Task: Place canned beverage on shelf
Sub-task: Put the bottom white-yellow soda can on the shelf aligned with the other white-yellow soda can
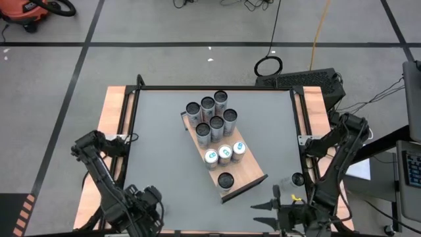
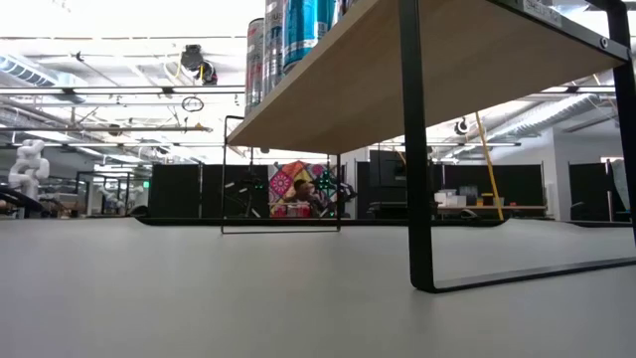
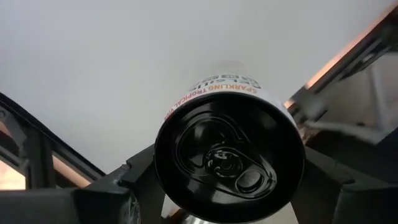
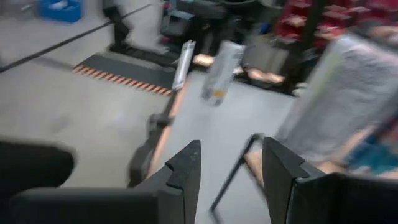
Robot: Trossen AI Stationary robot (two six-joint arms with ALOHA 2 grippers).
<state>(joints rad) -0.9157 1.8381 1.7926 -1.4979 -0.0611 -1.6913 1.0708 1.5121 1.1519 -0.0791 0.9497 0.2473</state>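
The shelf point(image 1: 247, 179) stood on the grey tabletop point(image 1: 158, 145), its long axis running diagonally from the far left toward the near right; seen from above, ten cans stood upright on it, six dark-topped ones point(image 1: 209, 116) clustered at the far end, three light-topped ones point(image 1: 224, 153) abreast near the middle, and a single dark-topped can point(image 1: 225, 180) toward the near end, apart from the rest.

The table-level camera showed what the overhead one could not: the light wood board point(image 2: 437, 70) was raised on thin black metal legs point(image 2: 409, 149), with can bodies point(image 2: 294, 35) visible along its upper edge and a workshop room beyond.

The left gripper point(image 1: 146, 209) was at the near left edge of the table; its wrist camera looked straight at the black pull-tab end of a sparkling beverage can point(image 3: 229, 152), whose long axis pointed away from the camera, its body gripped between the dark fingers point(image 3: 109, 193) on both sides; the overhead view did not show this can.

The right gripper point(image 1: 266, 205) was moving at the near right edge of the table, well clear of the shelf; its two dark fingers point(image 4: 184, 171) were parted and held nothing.
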